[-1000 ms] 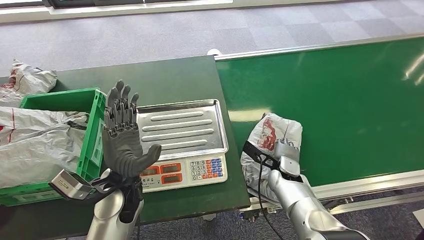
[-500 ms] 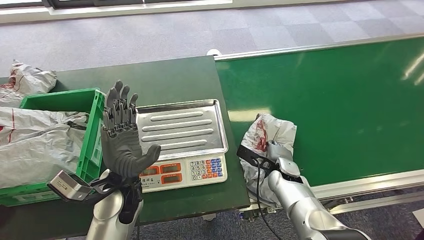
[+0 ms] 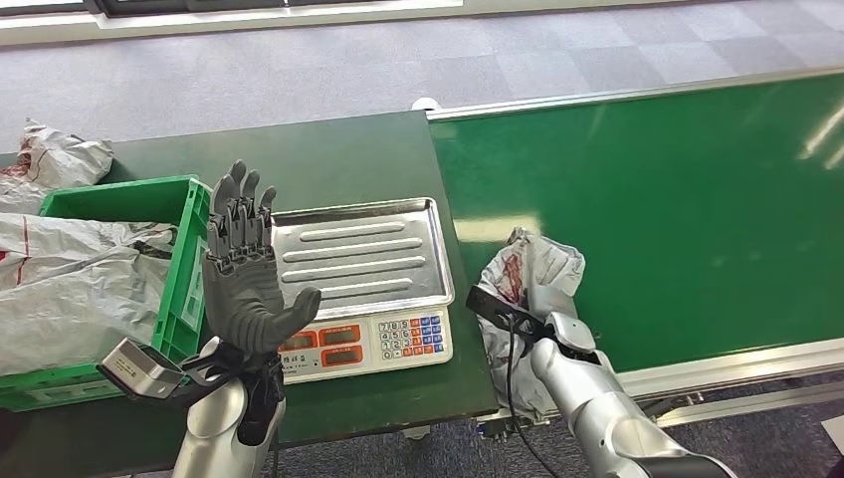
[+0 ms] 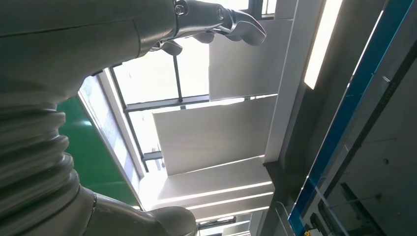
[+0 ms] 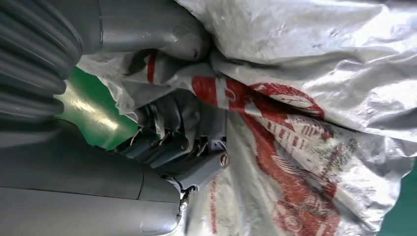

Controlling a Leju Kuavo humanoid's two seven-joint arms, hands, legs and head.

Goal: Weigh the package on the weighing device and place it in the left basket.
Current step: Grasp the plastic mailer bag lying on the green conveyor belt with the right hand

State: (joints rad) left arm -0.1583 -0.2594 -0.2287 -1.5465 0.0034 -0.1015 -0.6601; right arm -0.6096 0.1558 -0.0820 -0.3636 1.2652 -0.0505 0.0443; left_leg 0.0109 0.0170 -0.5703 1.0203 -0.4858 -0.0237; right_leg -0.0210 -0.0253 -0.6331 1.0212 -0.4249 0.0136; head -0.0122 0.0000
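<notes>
A crumpled silver package with red print (image 3: pixel 532 271) (image 5: pixel 295 98) lies at the near left end of the green conveyor belt (image 3: pixel 677 199). My right hand (image 3: pixel 550 317) (image 5: pixel 167 142) grips it from above, thumb and fingers dug into the wrapping. The scale (image 3: pixel 363 289), a steel tray above a keypad, stands on the dark green table to the package's left with nothing on it. My left hand (image 3: pixel 242 264) is raised upright in front of the scale's left edge, fingers spread and holding nothing. The green basket (image 3: pixel 184 264) stands at the far left.
The basket holds large silver packages (image 3: pixel 70 289), and another one (image 3: pixel 55 154) lies behind it on the table. The belt's metal rail (image 3: pixel 727 363) runs along the near edge. Grey carpet floor lies beyond the table.
My right hand has closed on the package, and the wrapping has crumpled more. The left hand has stayed still.
</notes>
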